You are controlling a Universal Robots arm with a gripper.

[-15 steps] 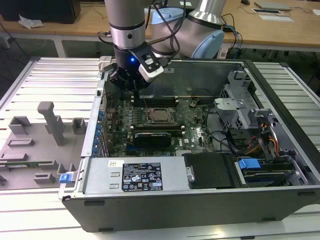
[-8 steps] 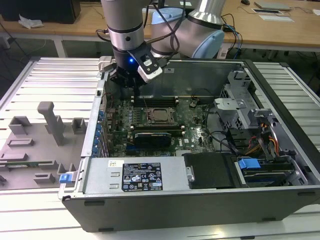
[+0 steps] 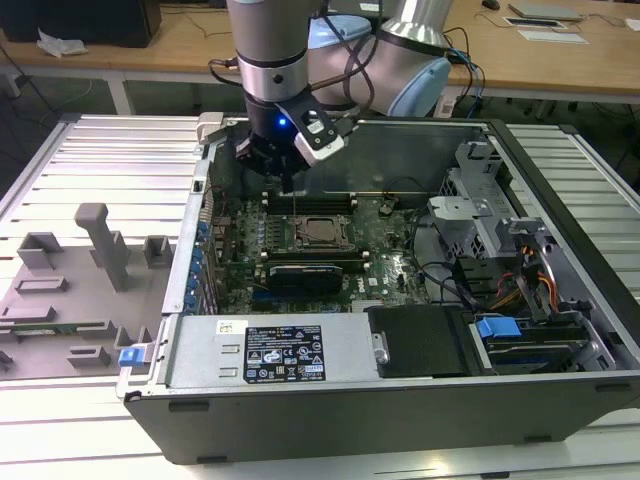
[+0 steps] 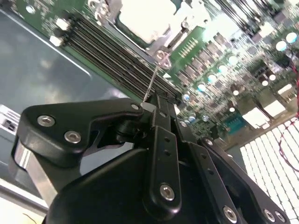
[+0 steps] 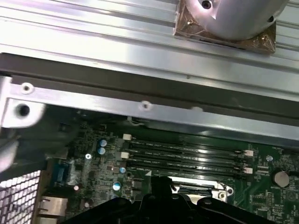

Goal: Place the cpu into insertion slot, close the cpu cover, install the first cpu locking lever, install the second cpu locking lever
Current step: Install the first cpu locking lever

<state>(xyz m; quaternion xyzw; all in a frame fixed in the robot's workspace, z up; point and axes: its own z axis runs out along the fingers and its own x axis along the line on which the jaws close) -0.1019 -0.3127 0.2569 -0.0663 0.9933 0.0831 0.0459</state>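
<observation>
The cpu [image 3: 320, 232] lies flat in the insertion slot [image 3: 299, 233] in the middle of the green motherboard; its silvery top [image 4: 142, 18] shows bright in the second wrist view. The cpu cover [image 4: 174, 33] appears to lie down around the chip as a metal frame. A thin wire locking lever [image 4: 152, 78] rises at a slant from the socket's corner to my fingertips. My gripper [image 3: 293, 186] [image 4: 150, 103] hangs just behind the socket, inside the case, shut on the lever's free end. In the first wrist view the gripper [image 5: 159, 185] sits beside the socket's edge [image 5: 201, 187].
Black memory slots [image 4: 112, 51] [image 5: 187, 154] run beside the socket, under the gripper. A black card [image 3: 305, 275] lies in front of the socket. The drive cage [image 3: 480, 200] and cables crowd the exterior view's right. The case wall [image 5: 149, 114] stands close behind. A grey fixture tray [image 3: 80, 290] lies outside.
</observation>
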